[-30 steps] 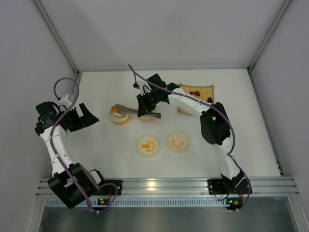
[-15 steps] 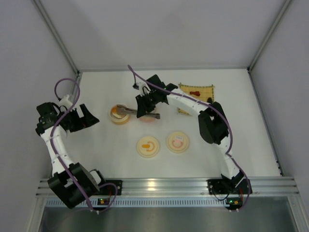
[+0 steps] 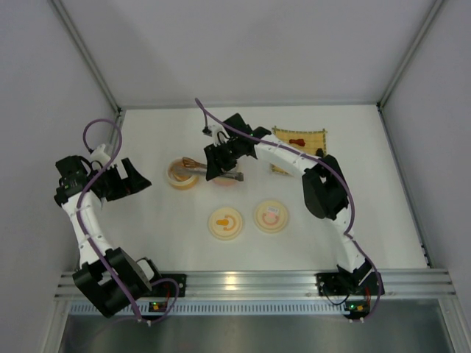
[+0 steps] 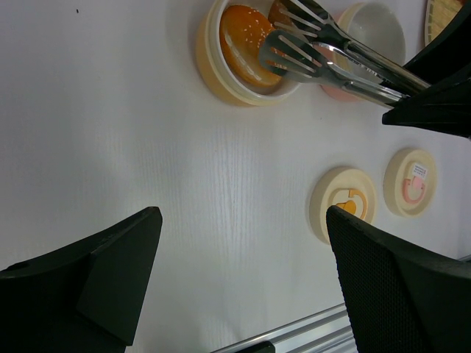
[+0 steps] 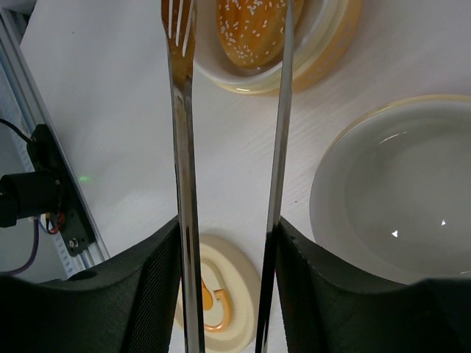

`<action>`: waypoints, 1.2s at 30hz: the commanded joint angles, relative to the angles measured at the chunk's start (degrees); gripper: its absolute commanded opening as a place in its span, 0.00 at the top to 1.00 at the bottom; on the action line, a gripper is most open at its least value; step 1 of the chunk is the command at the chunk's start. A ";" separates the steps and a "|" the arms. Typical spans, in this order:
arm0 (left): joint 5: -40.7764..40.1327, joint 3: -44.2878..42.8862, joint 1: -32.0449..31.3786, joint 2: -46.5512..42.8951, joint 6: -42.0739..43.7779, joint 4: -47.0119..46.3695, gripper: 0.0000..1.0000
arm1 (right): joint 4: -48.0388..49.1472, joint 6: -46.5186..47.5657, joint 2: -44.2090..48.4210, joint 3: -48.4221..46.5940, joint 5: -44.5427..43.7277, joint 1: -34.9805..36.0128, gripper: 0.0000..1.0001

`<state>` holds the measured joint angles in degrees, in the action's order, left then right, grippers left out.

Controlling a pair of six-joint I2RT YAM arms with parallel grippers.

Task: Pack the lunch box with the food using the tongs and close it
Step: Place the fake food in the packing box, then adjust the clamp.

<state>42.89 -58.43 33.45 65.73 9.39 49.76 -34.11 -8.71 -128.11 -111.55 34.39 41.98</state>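
The tongs (image 5: pixel 184 147) run between my right gripper's (image 5: pixel 227 287) fingers, one arm pressed against each, spread in a narrow V. Their slotted tips (image 4: pixel 294 44) hover over the sesame bun (image 4: pixel 246 35), which lies in the orange-rimmed lunch box bowl (image 4: pixel 213 73). In the top view the right gripper (image 3: pixel 215 163) sits just right of that bowl (image 3: pixel 182 176). A small red piece (image 3: pixel 297 141) lies on the yellow mat (image 3: pixel 309 136) at the back right. My left gripper (image 3: pixel 136 179) stands wide open left of the bowl, nothing between its fingers (image 4: pixel 397 279).
An empty pink-rimmed bowl (image 5: pixel 397 198) sits right beside the orange one. Two flat round lids lie nearer the arms, one with an orange mark (image 3: pixel 226 223) and one with a pink mark (image 3: pixel 271 216). The metal rail (image 3: pixel 235 281) runs along the front edge.
The tongs' arms have spread apart over the bun bowl as my right gripper widened. The right arm stayed in about the same place. The left arm has not moved.
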 commanded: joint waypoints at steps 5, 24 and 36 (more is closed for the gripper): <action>2.63 -0.54 0.39 -2.36 1.51 -0.89 0.02 | 2.03 1.94 7.87 -3.94 -0.11 1.09 0.52; 24.31 -5.89 0.12 -16.87 32.67 2.08 0.02 | -2.98 11.52 31.34 17.13 -3.63 -2.07 0.55; 5.45 -5.91 -37.21 -15.28 57.15 4.49 0.02 | -1.93 10.82 40.31 28.49 0.14 -5.59 0.56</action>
<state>54.61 -64.49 3.66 51.42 58.70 56.82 -37.34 1.54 -91.48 -83.79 31.62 38.50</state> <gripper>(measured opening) 0.984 0.448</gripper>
